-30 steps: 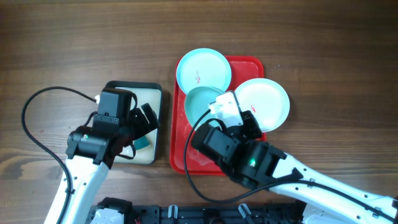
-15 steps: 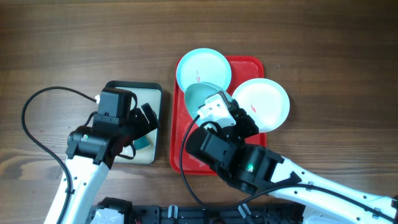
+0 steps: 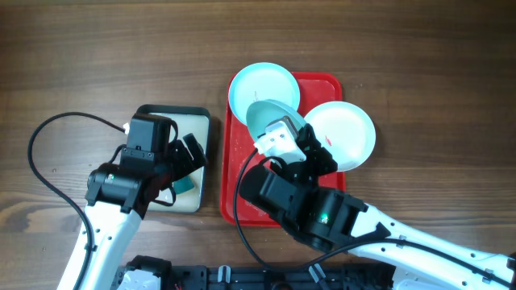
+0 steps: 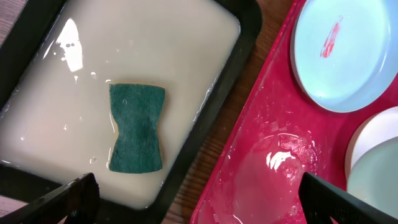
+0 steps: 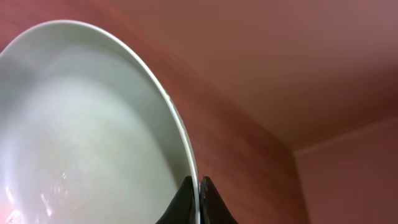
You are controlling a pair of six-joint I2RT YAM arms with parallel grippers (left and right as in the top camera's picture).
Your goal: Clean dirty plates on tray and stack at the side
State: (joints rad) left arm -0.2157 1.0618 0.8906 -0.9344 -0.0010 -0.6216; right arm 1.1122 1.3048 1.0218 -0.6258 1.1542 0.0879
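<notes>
**A plate is gripped by its rim above the tray**

A pale blue-green plate (image 3: 266, 117) is pinched at its rim by the right gripper (image 5: 199, 196). The two dark fingertips (image 5: 184, 200) are clenched on either side of the thin edge. The plate is tilted steeply above the middle of the red tray (image 3: 236, 189). From overhead, its upper edge overlaps the near edge of the blue plate (image 3: 262, 80). In the right wrist view the plate's inner face is seen to be wet and shiny.

The blue plate is laid over the far left corner of the tray, partly past the rim and above the wooden table (image 3: 97, 56). A red smear (image 4: 331, 38) is seen in its middle from the left wrist. The white plate (image 3: 347, 133) is laid over the tray's right rim, just beside the held plate. The bare floor of the tray is covered with a film of water.

The left gripper (image 4: 199, 200) is held over the right side of a dark-rimmed pan (image 3: 173, 110), which is placed to the left of the tray with a strip of table between them. Its fingers (image 4: 74, 198) are spread wide and nothing is grasped. The pan is filled with a milky liquid, and a green sponge (image 4: 137, 127) is lying flat in it.
</notes>
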